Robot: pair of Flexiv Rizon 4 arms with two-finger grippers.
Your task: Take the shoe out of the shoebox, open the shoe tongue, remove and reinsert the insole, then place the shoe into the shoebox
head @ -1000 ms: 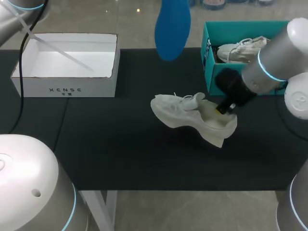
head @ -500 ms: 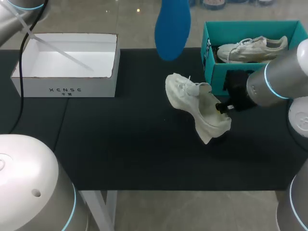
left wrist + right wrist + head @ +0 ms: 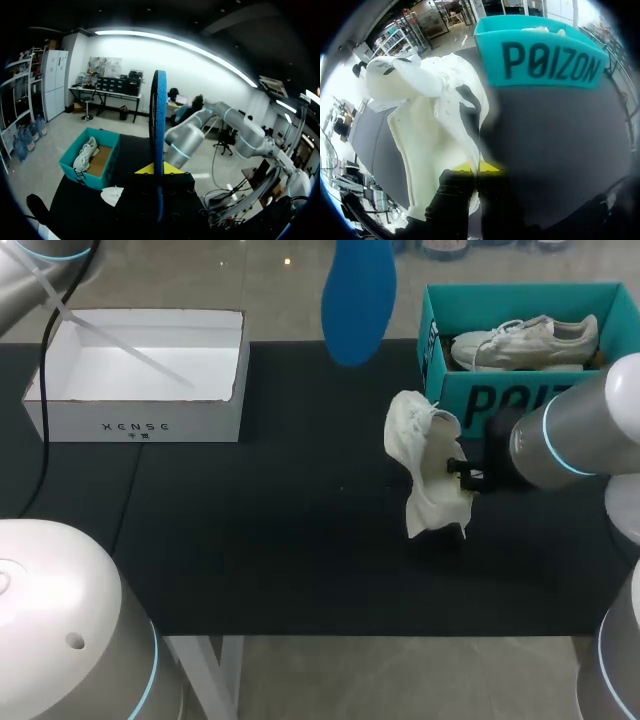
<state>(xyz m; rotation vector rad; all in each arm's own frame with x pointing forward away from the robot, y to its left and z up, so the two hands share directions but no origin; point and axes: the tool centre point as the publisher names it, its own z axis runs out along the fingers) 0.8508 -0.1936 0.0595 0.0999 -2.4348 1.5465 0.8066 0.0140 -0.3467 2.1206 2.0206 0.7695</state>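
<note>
A blue insole (image 3: 358,300) hangs high over the table's far edge, and the left wrist view shows it edge-on (image 3: 159,125) with my left gripper (image 3: 159,169) shut on its lower end. My right gripper (image 3: 462,472) is shut on the heel collar of a white shoe (image 3: 428,465), which is tipped on end just in front of the teal shoebox (image 3: 520,400). In the right wrist view the shoe (image 3: 435,125) fills the space ahead of my right gripper (image 3: 476,166), with the teal box (image 3: 545,60) behind it. A second white shoe (image 3: 525,340) lies inside that box.
An open white box (image 3: 140,370) stands at the back left of the black mat (image 3: 250,540). My left arm (image 3: 40,255) enters at the upper left corner, and a cable hangs from it over the white box.
My right gripper has swung the shoe from lying flat to standing on end and carried it right, toward the teal box. The insole and left arm have kept still.
</note>
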